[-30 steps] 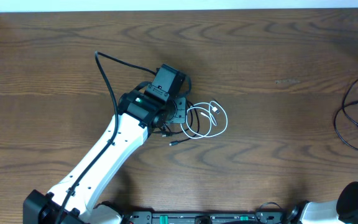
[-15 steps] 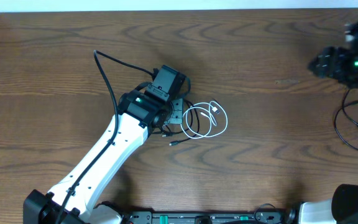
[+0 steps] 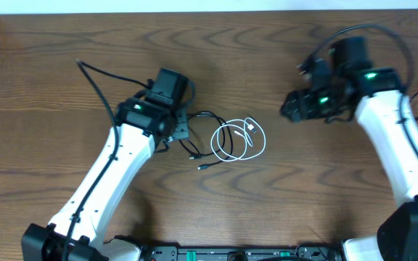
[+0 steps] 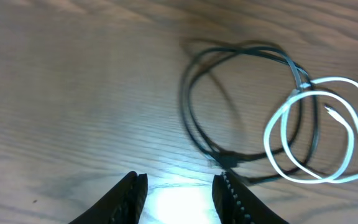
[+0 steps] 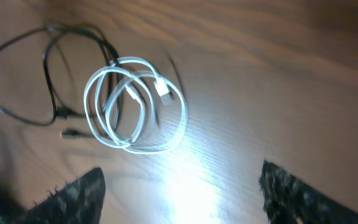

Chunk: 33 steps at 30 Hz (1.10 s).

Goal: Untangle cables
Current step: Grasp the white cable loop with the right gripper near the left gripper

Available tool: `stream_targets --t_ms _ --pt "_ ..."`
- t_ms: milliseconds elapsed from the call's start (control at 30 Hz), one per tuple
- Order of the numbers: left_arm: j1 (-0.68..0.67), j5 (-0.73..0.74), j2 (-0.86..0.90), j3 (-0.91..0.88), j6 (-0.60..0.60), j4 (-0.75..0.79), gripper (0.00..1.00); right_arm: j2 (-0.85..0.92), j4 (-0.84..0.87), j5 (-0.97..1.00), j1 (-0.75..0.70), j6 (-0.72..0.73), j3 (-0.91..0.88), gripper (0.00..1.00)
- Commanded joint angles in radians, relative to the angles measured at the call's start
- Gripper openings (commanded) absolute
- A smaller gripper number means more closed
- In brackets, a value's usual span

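Brown wood-grain table (image 3: 318, 210) fills my overhead view, and the cables lie near its middle. The white cable (image 3: 239, 140) is coiled in a few flat loops with its plug (image 3: 252, 127) resting inside the coil. The thin black cable (image 3: 200, 134) loops just to the left and overlaps the coil's left edge; I cannot tell which strand lies on top there. One small black plug end (image 3: 203, 168) lies on the wood just below the coil. My left gripper (image 3: 181, 130) sits just left of the black loop. On its wrist camera the jaws stand a little apart with only bare wood between them, grasping nothing, and the loop lies ahead without touching them. My right gripper (image 3: 290, 112) hangs to the right of the coil, clear of it. Its jaws are spread wide and empty, with the coil ahead of them in the wrist view.
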Motion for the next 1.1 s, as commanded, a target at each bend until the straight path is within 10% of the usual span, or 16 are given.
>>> stream_targets --t_ms 0,567,1067 --pt "0.056 -0.003 0.007 -0.007 -0.024 -0.014 0.42 -0.005 0.115 -0.008 0.106 -0.008 -0.103 0.75" --pt "0.077 0.000 0.007 -0.007 -0.024 -0.024 0.44 -0.003 0.668 0.230 0.409 0.167 -0.459 0.54" --pt "0.077 0.003 0.007 -0.007 -0.024 -0.025 0.44 -0.003 0.797 0.272 0.420 0.338 -0.526 0.01"
